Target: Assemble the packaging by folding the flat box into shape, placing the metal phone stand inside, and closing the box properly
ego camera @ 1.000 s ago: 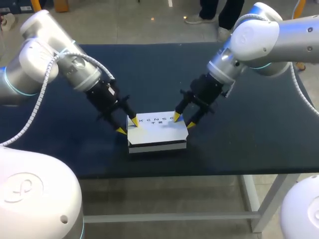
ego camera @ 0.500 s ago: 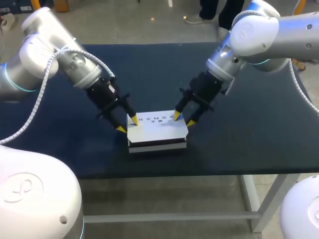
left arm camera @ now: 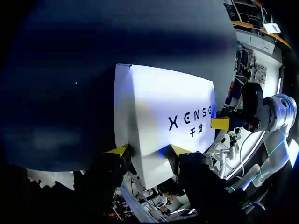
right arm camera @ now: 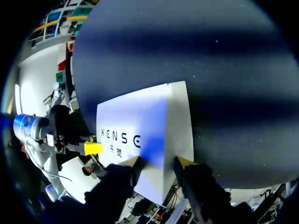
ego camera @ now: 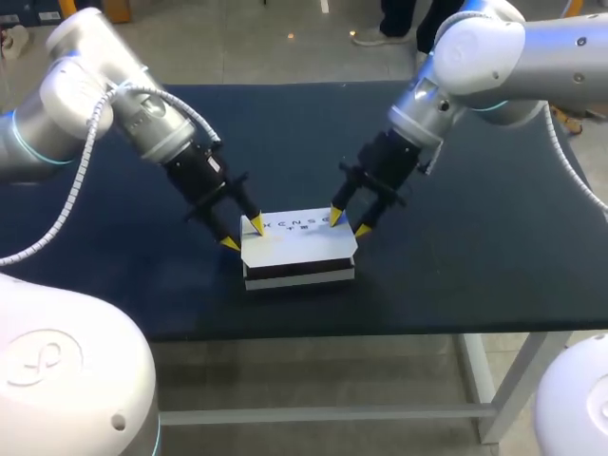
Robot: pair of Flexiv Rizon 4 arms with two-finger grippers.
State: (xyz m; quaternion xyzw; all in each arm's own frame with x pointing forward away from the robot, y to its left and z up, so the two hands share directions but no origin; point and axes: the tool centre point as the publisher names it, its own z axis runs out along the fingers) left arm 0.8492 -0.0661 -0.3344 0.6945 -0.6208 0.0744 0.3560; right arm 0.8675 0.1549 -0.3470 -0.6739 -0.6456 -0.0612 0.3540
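Your left gripper (ego camera: 243, 235) has its fingers spread, tips at the left end of the white box (ego camera: 299, 249), with bare table (ego camera: 142, 275) open to its left. The box sits near the table's front edge, leaving only a narrow strip ahead. Your right gripper (ego camera: 349, 223), also spread, meets the right end, with wide room beyond it. The lid (ego camera: 294, 239) is partly raised at its front edge but still hides the inside; you cannot tell how hard the tips press.
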